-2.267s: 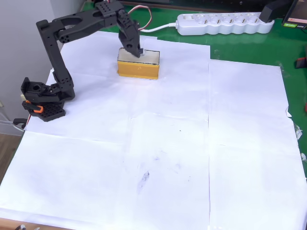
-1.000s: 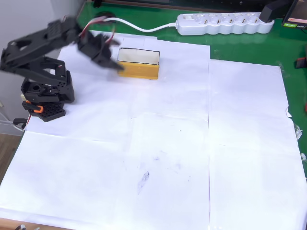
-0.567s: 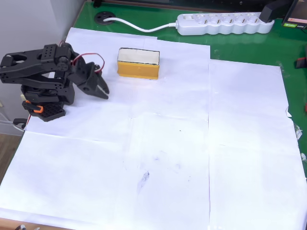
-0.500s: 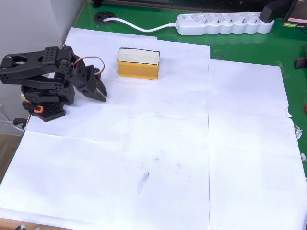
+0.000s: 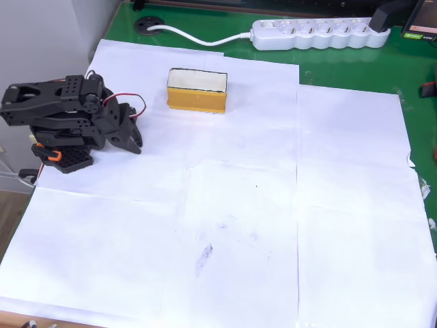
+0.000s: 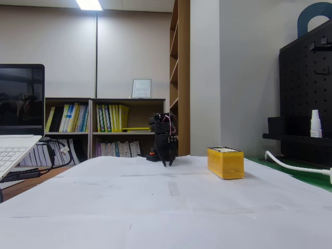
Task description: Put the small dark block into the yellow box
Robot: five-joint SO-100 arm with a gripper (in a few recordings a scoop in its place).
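Since the earlier frames the arm has drawn back from the yellow box [image 5: 196,89] and folded low over its base. We cannot make out the small dark block; the box's inside is too pale and small to read. The end effector [image 5: 134,140] points down near the paper-covered surface [image 5: 273,205], fingers slightly apart, holding nothing we can see.

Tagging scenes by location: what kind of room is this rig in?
Probably an office or lab. The fixed view shows bookshelves of books behind the arm, a laptop at left, a black pegboard at right. Overhead: a white power strip on a green mat, paper sheets covering the table.
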